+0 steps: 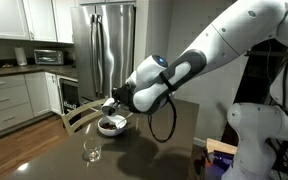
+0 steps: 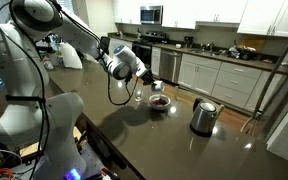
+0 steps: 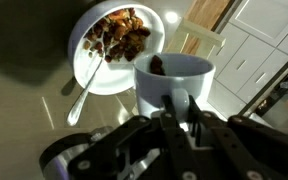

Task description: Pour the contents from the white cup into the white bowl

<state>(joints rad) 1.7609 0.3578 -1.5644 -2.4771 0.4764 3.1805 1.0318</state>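
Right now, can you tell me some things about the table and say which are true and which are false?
1. The gripper holds the cup. True.
2. The bowl is empty. False: it has brown food and a metal utensil in it.
3. A glass stands on the table. True.
4. The kettle sits inside the bowl. False: the kettle stands on the table, apart from the bowl.
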